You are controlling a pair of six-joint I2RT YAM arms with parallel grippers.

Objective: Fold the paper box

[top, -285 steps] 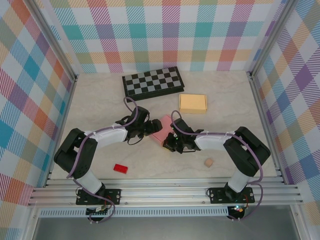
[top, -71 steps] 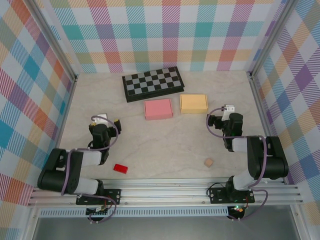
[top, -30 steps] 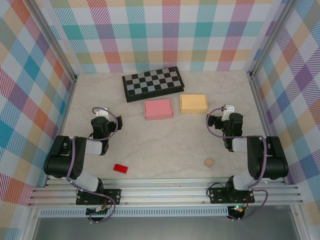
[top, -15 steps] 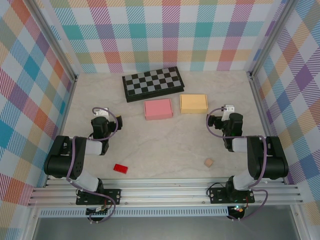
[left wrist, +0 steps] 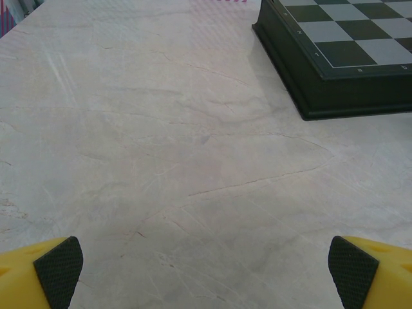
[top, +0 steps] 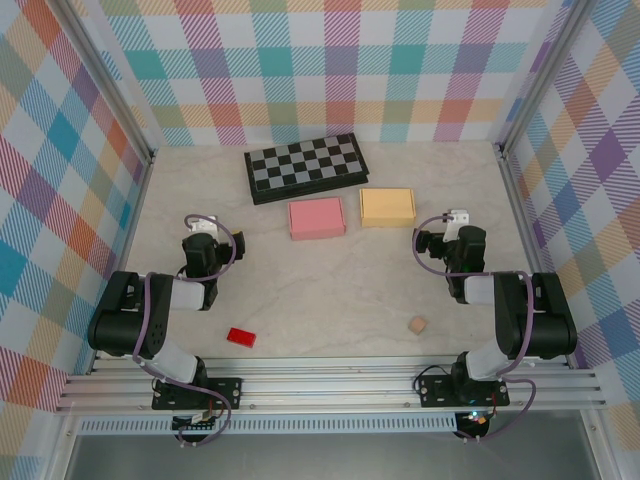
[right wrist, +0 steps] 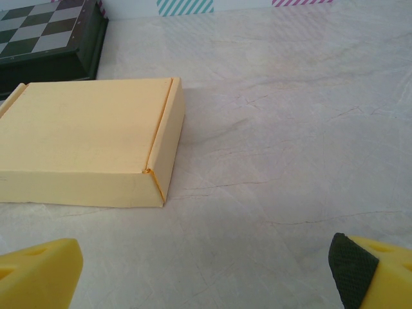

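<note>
The pink paper box (top: 317, 218) is lying flat with its lid closed (a shallow rectangle, long sides running left to right), sitting midway between left and right, toward the far side.

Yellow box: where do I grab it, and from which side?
Probably from straight above with the right pincer, squeezing its near and far long walls across the shorter span. The yellow box lies flat and closed on the table, so nothing slips under it; the upright walls are the only faces to pinch.
</note>
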